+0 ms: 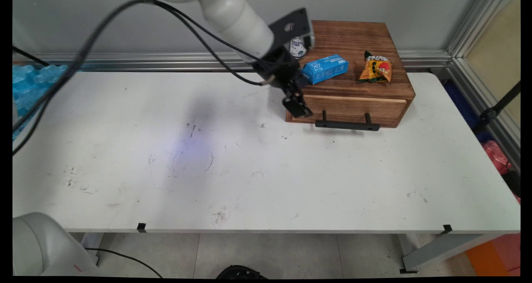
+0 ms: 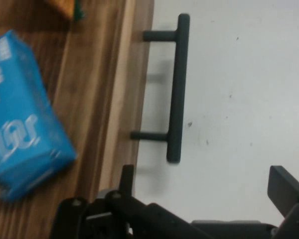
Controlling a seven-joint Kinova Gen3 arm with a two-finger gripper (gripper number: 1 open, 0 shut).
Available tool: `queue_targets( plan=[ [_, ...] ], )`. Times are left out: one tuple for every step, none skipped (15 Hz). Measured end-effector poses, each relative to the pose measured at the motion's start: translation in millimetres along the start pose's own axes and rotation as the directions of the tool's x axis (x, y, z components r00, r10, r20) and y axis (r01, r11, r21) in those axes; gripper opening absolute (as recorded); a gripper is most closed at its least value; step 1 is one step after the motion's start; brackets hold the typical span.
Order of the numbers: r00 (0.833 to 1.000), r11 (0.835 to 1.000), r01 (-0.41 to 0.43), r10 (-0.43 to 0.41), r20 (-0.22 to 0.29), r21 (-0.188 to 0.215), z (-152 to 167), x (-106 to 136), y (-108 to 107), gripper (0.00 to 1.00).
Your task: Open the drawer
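Hovered at the left front corner of a wooden drawer box point(image 1: 353, 67), right of centre in the upper part of the main view: the gripper point(image 1: 297, 105), released, fingers spread wide in the hand view with one finger point(image 2: 285, 185) over bare white surface and the other by the wood edge, nothing between them. Gripper point(image 2: 199, 199) pointed down and tilted toward the drawer front, probably because the black bar handle point(image 1: 347, 124) sat low on that front, just right of the gripper and apart from it. Handle point(image 2: 174, 89) seen clear in the hand view, standing off the wood on two short posts, untouched.

On top of the box, nearest the gripper: a blue carton point(image 1: 324, 68) lying flat at the left edge. Further right on the same top, an orange snack bag point(image 1: 375, 68). Behind the arm, at the box's back left, a small white bottle point(image 1: 297, 47), half hidden. Box itself resting toward the far right of the tabletop point(image 1: 208, 171). Nothing between gripper and handle.
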Motion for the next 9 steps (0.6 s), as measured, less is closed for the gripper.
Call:
queue_targets(
  plan=[
    [1.000, 1.000, -0.007, 0.007, 0.002, -0.002, 6.4, 3.4, 1.2, 1.00],
    [1.000, 1.000, -0.019, 0.019, 0.006, -0.006, 18.0, 9.0, 3.0, 1.00],
    [1.000, 1.000, -0.027, 0.027, 0.009, -0.009, 25.9, 12.7, 4.3, 1.00],
    [0.999, 0.999, -0.033, 0.033, 0.012, -0.013, 32.3, 15.4, 5.3, 1.00],
    [0.999, 0.999, -0.044, 0.044, 0.016, -0.019, 43.4, 19.8, 7.1, 1.00],
    [0.999, 0.999, -0.048, 0.049, 0.019, -0.023, 49.5, 22.0, 8.2, 1.00],
    [0.998, 0.998, -0.054, 0.055, 0.022, -0.027, 57.3, 24.5, 9.4, 1.00],
    [0.998, 0.998, -0.061, 0.062, 0.028, -0.033, 68.0, 28.0, 11.0, 1.00],
    [0.997, 0.997, -0.067, 0.069, 0.035, -0.039, 79.7, 31.6, 12.5, 1.00]
  ],
)
